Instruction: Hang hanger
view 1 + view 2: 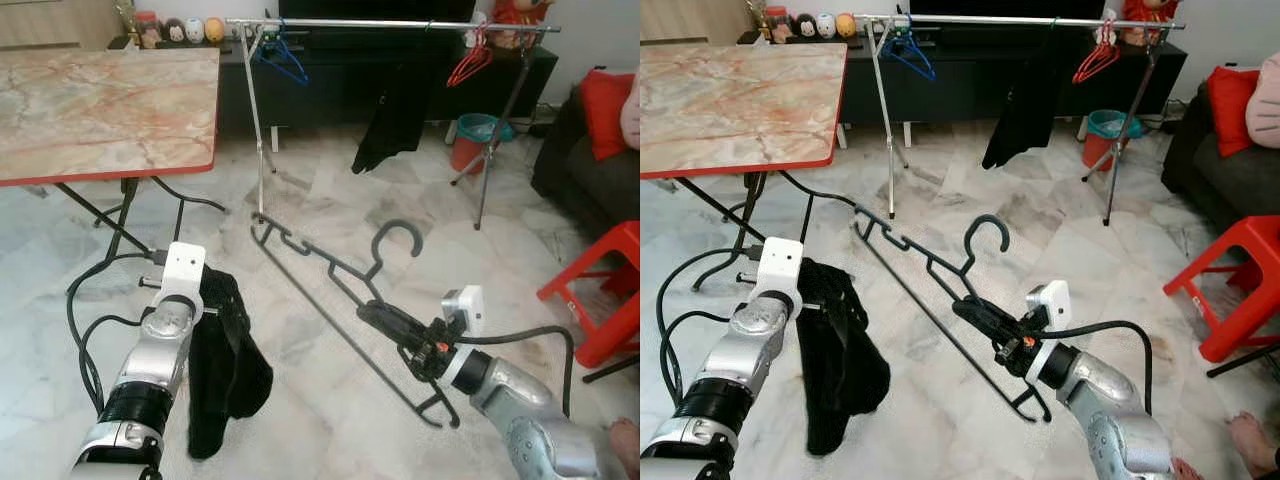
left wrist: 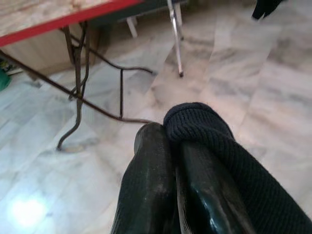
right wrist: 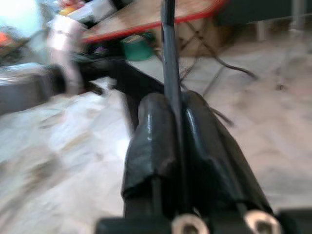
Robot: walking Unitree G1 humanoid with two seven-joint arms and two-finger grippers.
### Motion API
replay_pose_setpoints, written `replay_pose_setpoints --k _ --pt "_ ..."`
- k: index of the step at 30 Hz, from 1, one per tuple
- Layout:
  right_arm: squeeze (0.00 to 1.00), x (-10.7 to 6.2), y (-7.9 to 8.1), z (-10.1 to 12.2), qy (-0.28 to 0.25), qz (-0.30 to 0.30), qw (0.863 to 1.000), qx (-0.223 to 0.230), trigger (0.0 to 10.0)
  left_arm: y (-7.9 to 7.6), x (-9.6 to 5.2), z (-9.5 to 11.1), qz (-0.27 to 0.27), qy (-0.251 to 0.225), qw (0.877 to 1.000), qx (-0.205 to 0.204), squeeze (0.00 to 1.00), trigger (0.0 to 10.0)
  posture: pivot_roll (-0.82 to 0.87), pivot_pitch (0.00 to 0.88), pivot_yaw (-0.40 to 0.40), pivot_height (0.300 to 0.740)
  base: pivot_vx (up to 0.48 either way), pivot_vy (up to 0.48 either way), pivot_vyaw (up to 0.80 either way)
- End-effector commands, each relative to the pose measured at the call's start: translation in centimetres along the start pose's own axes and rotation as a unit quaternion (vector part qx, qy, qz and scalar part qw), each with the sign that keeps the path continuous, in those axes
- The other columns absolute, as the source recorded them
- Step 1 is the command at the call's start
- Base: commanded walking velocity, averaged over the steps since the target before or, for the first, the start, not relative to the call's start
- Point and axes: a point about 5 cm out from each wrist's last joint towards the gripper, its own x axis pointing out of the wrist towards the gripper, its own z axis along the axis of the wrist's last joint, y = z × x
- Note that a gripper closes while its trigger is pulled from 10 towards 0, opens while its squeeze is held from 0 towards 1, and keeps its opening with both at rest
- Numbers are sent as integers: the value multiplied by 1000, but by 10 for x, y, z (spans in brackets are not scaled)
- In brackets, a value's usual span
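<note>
While the right end effector (image 1: 375, 315) clamps the black hanger (image 1: 340, 275) at mid-frame, above the marble floor (image 1: 330, 180), its wrist view confirms fingers (image 3: 153, 141) pinched on the bar. At lower left, the left end effector (image 2: 168, 141) grips a dark knit garment (image 1: 225, 370), its ribbing clear at the wrist. A clothes rail (image 1: 390, 24) spans the top.

Even, bright indoor light; head views sharp. A soft glare spot sits on the marble floor (image 2: 27, 212) at seven o'clock. The right wrist view is motion-blurred.
</note>
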Motion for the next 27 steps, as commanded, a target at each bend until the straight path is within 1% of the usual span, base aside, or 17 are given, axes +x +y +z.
replay_pose_setpoints --k 1,3,4,6,7,9,11,13,14,16,17,19,21,23,25,27 --pt "0 -3 -20 0 -9 -91 996 -15 10000 -3 -3 2 -12 -24 999 -18 0 10000 10 0 6 740 0 0 0" --pt "0 -3 -34 -4 -14 -175 984 -35 10000 -4 -8 -6 -14 -24 999 -32 0 10000 5 0 6 740 0 0 0" --pt "0 -7 -47 -9 -37 -264 964 -12 10000 -3 -13 -20 -10 -16 998 -61 0 10000 3 0 5 740 0 0 0" --pt "0 -11 -53 -15 -30 -319 947 -33 10000 -1 -18 -30 0 -14 997 -80 0 10000 3 0 3 740 0 0 0" --pt "0 -13 -53 -22 -31 -336 941 -25 10000 2 -22 -35 12 -13 995 -103 0 10000 7 0 -1 740 0 0 0" --pt "0 -13 -52 -28 -41 -349 936 -5 10000 4 -25 -39 26 -14 991 -130 0 10000 12 0 -4 740 0 0 0" --pt "0 -10 -47 -38 -39 -357 933 6 10000 5 -28 -40 31 -28 986 -161 0 10000 16 0 -14 740 0 0 0" --pt "0 -10 -46 -40 -39 -357 933 8 10000 4 -28 -40 30 -31 986 -162 0 10000 17 0 -16 740 0 0 0" --pt "0 -8 -43 -44 -40 -357 933 9 10000 0 -30 -38 20 -43 983 -176 0 10000 21 0 -21 740 0 0 0" --pt "0 -8 -42 -46 -40 -356 934 7 10000 -2 -31 -37 14 -47 982 -181 0 10000 24 0 -22 740 0 0 0" --pt "0 -9 -42 -48 -44 -367 929 2 10000 -11 -33 -31 -12 -66 982 -178 0 10000 24 0 -23 740 0 0 0" --pt "0 -14 -44 -51 -51 -395 917 -11 10000 -22 -36 -24 -45 -90 980 -169 0 10000 21 0 -20 740 0 0 0" --pt "0 -18 -44 -50 -58 -406 912 -20 10000 -26 -38 -22 -59 -97 980 -164 0 10000 14 0 -15 740 0 0 0" --pt "0 -20 -44 -49 -64 -410 909 -27 10000 -29 -38 -20 -73 -103 980 -151 0 10000 3 0 -7 740 0 0 0" --pt "0 -23 -40 -47 -74 -413 907 -40 10000 -33 -37 -16 -90 -108 980 -143 0 10000 -14 0 9 740 0 0 0" --pt "0 -23 -37 -46 -84 -416 904 -40 10000 -34 -36 -15 -96 -110 979 -143 0 10000 -30 0 22 740 0 0 0"
